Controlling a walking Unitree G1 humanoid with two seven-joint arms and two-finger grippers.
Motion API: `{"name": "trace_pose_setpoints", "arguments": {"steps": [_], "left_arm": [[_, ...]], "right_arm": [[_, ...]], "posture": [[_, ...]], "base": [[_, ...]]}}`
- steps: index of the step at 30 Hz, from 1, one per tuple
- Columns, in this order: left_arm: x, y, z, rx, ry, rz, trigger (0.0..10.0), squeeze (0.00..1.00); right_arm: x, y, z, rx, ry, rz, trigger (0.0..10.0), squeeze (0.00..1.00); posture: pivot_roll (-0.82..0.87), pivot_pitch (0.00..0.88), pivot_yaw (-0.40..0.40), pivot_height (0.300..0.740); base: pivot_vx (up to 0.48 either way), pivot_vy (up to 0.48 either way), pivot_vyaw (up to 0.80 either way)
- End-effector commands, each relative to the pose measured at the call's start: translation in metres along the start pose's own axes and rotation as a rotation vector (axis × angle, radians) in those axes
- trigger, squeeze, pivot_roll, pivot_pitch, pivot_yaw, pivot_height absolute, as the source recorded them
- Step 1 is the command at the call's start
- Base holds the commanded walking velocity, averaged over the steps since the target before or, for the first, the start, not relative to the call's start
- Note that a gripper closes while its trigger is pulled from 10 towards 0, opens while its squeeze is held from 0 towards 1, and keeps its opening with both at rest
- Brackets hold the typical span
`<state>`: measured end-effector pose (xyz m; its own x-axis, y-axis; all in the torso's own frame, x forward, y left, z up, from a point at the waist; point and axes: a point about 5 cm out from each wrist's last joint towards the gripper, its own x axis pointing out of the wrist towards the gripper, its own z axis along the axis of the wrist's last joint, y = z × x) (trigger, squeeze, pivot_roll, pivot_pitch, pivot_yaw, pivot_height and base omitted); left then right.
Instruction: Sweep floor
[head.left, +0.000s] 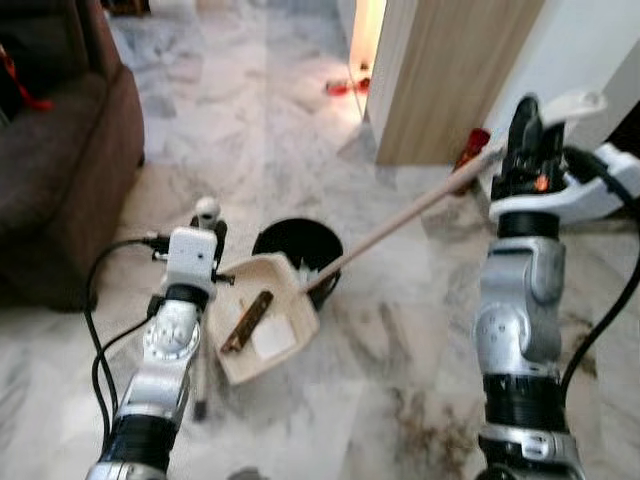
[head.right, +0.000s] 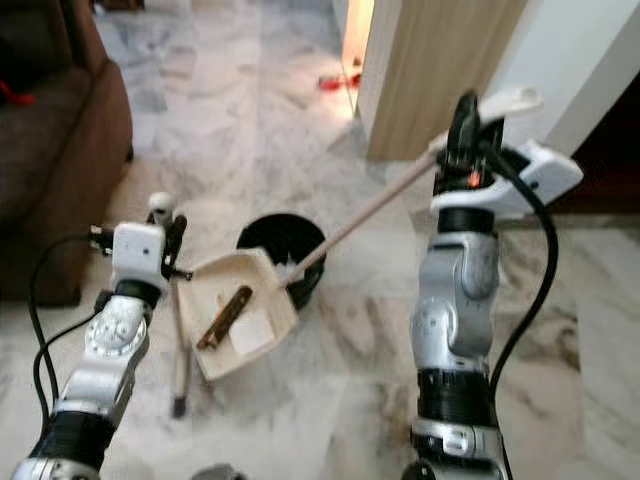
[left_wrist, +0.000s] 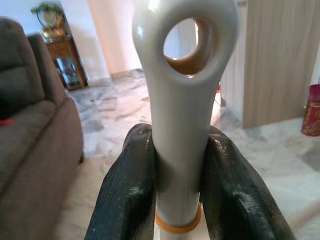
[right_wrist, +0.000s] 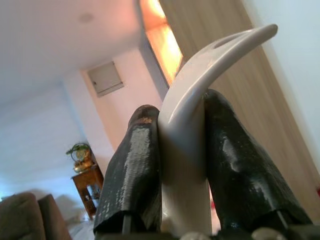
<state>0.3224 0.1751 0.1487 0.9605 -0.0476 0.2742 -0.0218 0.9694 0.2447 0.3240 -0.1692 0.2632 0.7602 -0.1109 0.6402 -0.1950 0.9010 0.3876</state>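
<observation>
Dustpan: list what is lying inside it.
The dustpan holds a brown stick-like piece and a pale flat scrap beside it. Any fine dust is too blurred to make out.

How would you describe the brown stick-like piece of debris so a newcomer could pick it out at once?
Start at the black bin on the marble floor between the two arms. The cream dustpan, held by the right gripper, is in front of its near rim. The brown stick lies slantwise inside the pan, dark and narrow beside a pale flat scrap.
</observation>
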Motion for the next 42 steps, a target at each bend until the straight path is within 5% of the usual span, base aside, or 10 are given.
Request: {"name": "trace_pose_setpoints", "arguments": {"steps": [1, 34, 42], "left_arm": [[0.0037, 0.0016, 0.0109, 0.029, -0.056, -0.001, 10.0, 0.00], [0.0039, 0.0030, 0.0109, 0.027, -0.059, 0.006, 10.0, 0.00], [0.0030, 0.0035, 0.0103, 0.017, -0.053, 0.006, 10.0, 0.00]], "right_arm": [[0.0057, 0.0090, 0.0160, 0.028, -0.076, 0.026, 10.0, 0.00], [0.0098, 0.0148, 0.0218, 0.065, -0.079, 0.042, 10.0, 0.00], [0.0102, 0.0149, 0.0201, 0.067, -0.068, 0.043, 10.0, 0.00]], "posture": [[0.21, 0.129, -0.073, 0.740], [0.22, 0.117, -0.079, 0.740], [0.22, 0.127, -0.081, 0.740]], "base": [[0.326, 0.000, 0.00], [0.326, 0.000, 0.00], [0.000, 0.000, 0.00]]}}
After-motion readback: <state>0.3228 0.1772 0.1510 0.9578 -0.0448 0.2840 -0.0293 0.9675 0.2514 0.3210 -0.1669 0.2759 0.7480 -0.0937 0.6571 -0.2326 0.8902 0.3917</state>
